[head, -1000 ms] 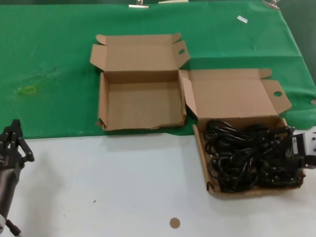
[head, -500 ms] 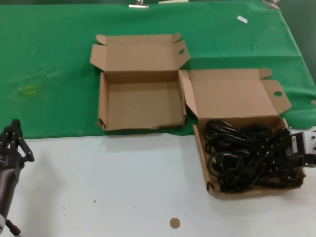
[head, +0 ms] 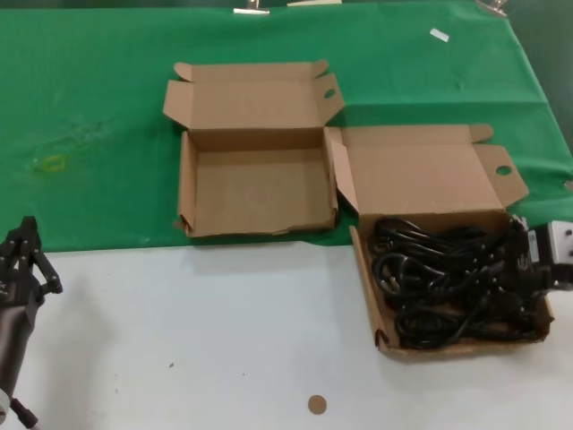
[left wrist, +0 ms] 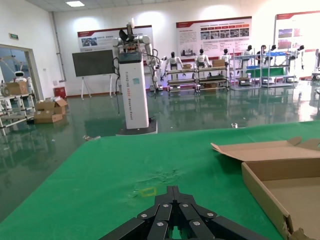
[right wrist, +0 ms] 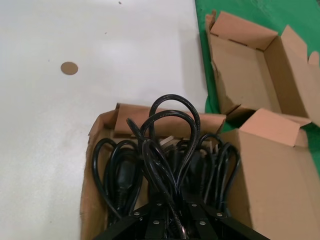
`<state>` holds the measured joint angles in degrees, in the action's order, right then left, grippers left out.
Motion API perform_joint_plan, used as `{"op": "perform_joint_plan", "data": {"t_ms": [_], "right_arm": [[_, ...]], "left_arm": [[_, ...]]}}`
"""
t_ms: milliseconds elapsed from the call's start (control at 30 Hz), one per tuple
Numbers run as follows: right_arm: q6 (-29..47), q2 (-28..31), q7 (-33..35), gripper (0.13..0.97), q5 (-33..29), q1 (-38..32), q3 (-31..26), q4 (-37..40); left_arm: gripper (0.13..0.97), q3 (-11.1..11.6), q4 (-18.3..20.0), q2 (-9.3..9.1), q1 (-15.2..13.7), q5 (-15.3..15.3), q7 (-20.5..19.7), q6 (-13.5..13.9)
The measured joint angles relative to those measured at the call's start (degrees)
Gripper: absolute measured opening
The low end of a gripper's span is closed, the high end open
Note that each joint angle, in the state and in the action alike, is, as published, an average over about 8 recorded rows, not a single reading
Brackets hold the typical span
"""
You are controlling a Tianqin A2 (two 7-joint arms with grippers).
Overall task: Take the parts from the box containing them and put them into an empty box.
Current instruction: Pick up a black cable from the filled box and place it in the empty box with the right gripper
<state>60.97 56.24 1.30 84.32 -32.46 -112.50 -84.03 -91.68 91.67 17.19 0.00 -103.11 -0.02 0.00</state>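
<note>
The box containing the parts (head: pixel 365 273) lies open at the right, lid folded back, holding a tangle of black cables (head: pixel 430 282). My right gripper (head: pixel 522 269) is at that box's right edge, shut on a bunch of the cables; in the right wrist view the cable loops (right wrist: pixel 170 130) rise straight out of the closed fingers (right wrist: pixel 159 216) above the box wall (right wrist: pixel 89 190). The empty box (head: pixel 255 193) sits open on the green cloth to the left of it, also in the right wrist view (right wrist: pixel 240 65). My left gripper (head: pixel 25 251) is parked low at the left, shut (left wrist: pixel 173 192).
A green cloth (head: pixel 89 107) covers the far half of the table; the near half is white. A small brown disc (head: pixel 317 405) lies on the white part near the front edge. A white tag (head: pixel 439 35) lies at the back right.
The right gripper has drawn back a little toward the right, and the cable bundle lies about where it was. The left arm has not moved.
</note>
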Motion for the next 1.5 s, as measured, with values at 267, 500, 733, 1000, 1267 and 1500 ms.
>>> {"op": "perform_joint_plan", "data": {"t_ms": [267, 500, 733, 1000, 1267, 1500], "right_arm": [[2.9, -1.12, -2.61, 0.182, -2.04, -4.54, -0.69, -2.15], [5.37, -4.64, -4.39, 0.181, -4.35, -10.26, -2.44, -2.47], [6.28, -11.1, -4.94, 0.18, -7.36, -16.96, -5.24, 1.04], [5.42, -20.21, -4.63, 0.18, -10.97, -24.83, -8.69, 9.08], [3.3, -28.03, -3.52, 0.179, -13.81, -30.7, -11.36, 18.3], [0.61, -33.59, -1.5, 0.179, -15.28, -34.1, -12.87, 25.82]], "left_arm": [[0.144, 0.0, 0.0, 0.0, 0.0, 0.0, 0.0, 0.0], [0.144, 0.0, 0.0, 0.0, 0.0, 0.0, 0.0, 0.0], [0.144, 0.0, 0.0, 0.0, 0.0, 0.0, 0.0, 0.0], [0.144, 0.0, 0.0, 0.0, 0.0, 0.0, 0.0, 0.0], [0.144, 0.0, 0.0, 0.0, 0.0, 0.0, 0.0, 0.0], [0.144, 0.0, 0.0, 0.0, 0.0, 0.0, 0.0, 0.0]]}}
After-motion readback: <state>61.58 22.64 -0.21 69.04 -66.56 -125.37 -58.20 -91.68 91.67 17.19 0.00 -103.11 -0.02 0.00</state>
